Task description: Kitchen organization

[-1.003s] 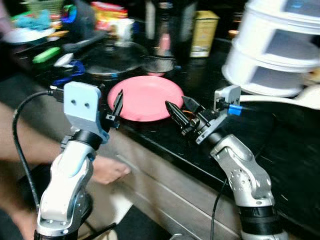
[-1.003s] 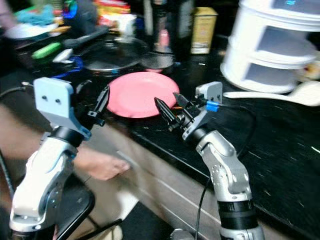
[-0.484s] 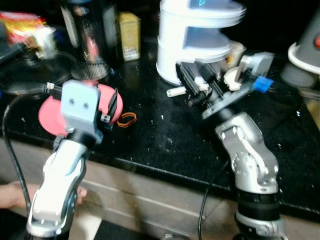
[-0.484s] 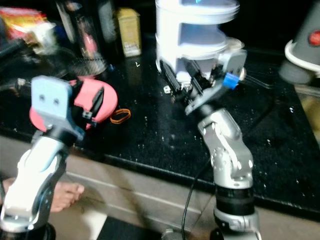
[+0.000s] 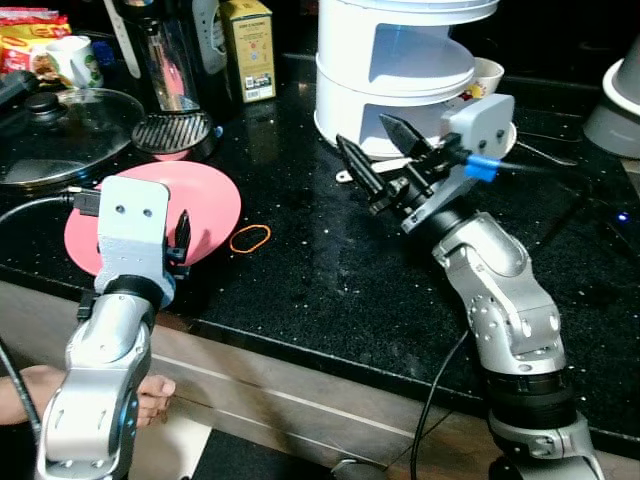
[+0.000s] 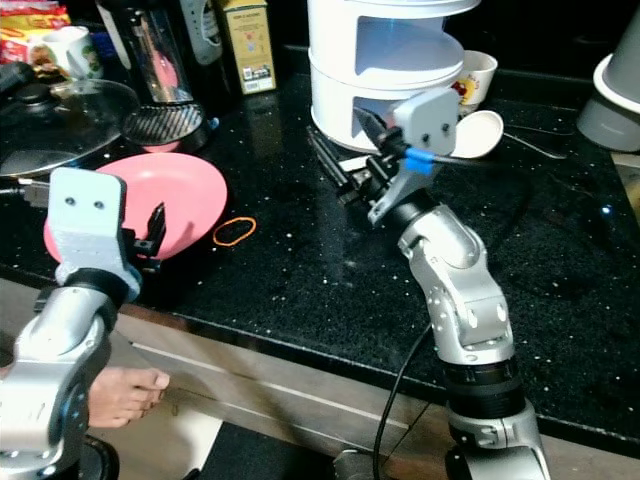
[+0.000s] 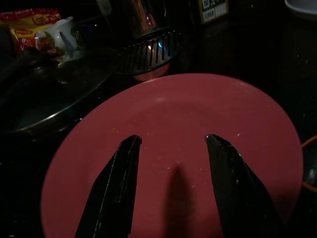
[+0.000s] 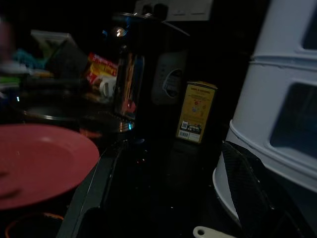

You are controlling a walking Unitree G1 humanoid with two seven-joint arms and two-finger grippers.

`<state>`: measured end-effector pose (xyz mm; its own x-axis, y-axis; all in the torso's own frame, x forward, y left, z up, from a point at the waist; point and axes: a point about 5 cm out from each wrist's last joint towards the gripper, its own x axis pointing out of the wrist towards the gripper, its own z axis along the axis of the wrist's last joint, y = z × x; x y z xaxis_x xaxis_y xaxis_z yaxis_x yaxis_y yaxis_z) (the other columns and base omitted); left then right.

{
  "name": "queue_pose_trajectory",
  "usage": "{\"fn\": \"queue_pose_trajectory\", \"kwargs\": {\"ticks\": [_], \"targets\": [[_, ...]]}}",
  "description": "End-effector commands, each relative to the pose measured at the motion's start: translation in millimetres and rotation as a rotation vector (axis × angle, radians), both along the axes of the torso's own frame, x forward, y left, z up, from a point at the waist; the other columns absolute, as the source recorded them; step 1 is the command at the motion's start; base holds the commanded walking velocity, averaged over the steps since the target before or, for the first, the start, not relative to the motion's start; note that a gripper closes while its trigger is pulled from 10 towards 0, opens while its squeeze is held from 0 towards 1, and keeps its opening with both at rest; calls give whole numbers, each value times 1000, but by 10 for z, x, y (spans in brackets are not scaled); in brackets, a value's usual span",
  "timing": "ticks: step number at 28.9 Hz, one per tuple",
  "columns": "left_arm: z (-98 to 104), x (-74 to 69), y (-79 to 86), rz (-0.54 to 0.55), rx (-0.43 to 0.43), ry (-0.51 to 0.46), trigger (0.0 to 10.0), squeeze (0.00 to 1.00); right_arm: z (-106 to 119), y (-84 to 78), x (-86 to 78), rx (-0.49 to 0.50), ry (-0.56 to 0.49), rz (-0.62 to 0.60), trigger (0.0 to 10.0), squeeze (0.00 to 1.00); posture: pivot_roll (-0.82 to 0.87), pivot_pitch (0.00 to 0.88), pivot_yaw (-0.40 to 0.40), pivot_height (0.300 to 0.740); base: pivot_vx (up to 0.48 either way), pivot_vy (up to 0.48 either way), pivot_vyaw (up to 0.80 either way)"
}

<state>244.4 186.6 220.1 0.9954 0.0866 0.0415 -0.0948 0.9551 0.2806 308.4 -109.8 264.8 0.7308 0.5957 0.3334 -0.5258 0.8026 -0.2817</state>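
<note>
The pink plate lies flat on the black countertop, close to the front edge, with a glass pan lid just behind it and an orange rubber band just beside its rim on the right.

The left gripper hovers over the plate with its fingers spread wide apart and holding nothing; in the left wrist view both fingers frame the plate's centre. The right gripper is raised above the counter, near the base of the white tiered rack, fingers parted and empty, well apart from the plate.

Treat the plate as a rigid, light item, probably plastic or melamine, with a smooth and likely slippery face. It lies flush with the counter, so you cannot close on its centre. Take hold at the rim: one finger over the top face, the other under the lip. The near rim, toward the counter edge, appears the most accessible, since the lid crowds the far side. Expect the plate to slide rather than lift if the lower finger fails to get beneath it. Keep clear of the rubber band when you approach.
</note>
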Motion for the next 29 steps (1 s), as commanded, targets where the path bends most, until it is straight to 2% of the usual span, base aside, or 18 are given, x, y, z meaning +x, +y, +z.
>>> {"fn": "queue_pose_trajectory", "kwargs": {"ticks": [1, 2, 3, 5, 11, 14, 15, 16, 21, 22, 27, 29], "targets": [[71, -12, -19, -18, 37, -3, 10000, 0, 30, 48, 7, -66, -49, 2, 10000, 0, 26, 70, -44, 732, 0, 0, 0], [134, -1, -75, -68, 42, -34, 10000, 0, 28, 63, 8, -78, -55, 5, 10000, 0, 26, 70, -44, 732, 0, 0, 0], [134, -1, -75, -68, 42, -34, 10000, 0, 28, 63, 8, -78, -55, 5, 10000, 0, 26, 70, -44, 732, 0, 0, 0], [229, 6, -209, -183, 93, -52, 10000, 0, 10, 88, 16, -94, -57, 8, 10000, 0, 32, 70, -44, 732, 0, 0, 0], [279, 3, -263, -220, 109, -36, 10000, 0, -10, 101, 24, -115, -65, 5, 10000, 0, 32, 71, -42, 732, 0, 0, 0], [236, 0, -340, -313, 132, 20, 10000, 0, -8, 120, 26, -126, -77, 3, 10000, 0, 28, 69, -39, 732, 0, 0, 0], [236, 0, -340, -313, 132, 20, 10000, 0, -8, 120, 26, -126, -77, 3, 10000, 0, 28, 69, -39, 732, 0, 0, 0], [188, -7, -388, -366, 141, 60, 10000, 0, -7, 133, 22, -128, -79, 6, 10000, 0, 27, 69, -37, 732, 0, 0, 0], [109, -34, -463, -458, 186, 151, 10000, 0, -11, 152, 17, -131, -84, 12, 10000, 0, 27, 69, -35, 732, 0, 0, 0], [86, -54, -476, -489, 253, 191, 10000, 0, -12, 155, 16, -130, -85, 12, 10000, 0, 27, 70, -33, 732, 0, 0, 0], [72, -68, -475, -509, 326, 220, 10000, 0, -5, 163, 12, -134, -90, 11, 10000, 0, 25, 68, -29, 732, 0, 0, 0], [84, -80, -457, -511, 382, 244, 10000, 0, -5, 163, 10, -133, -92, 12, 10000, 0, 26, 68, -28, 732, 0, 0, 0]]}}
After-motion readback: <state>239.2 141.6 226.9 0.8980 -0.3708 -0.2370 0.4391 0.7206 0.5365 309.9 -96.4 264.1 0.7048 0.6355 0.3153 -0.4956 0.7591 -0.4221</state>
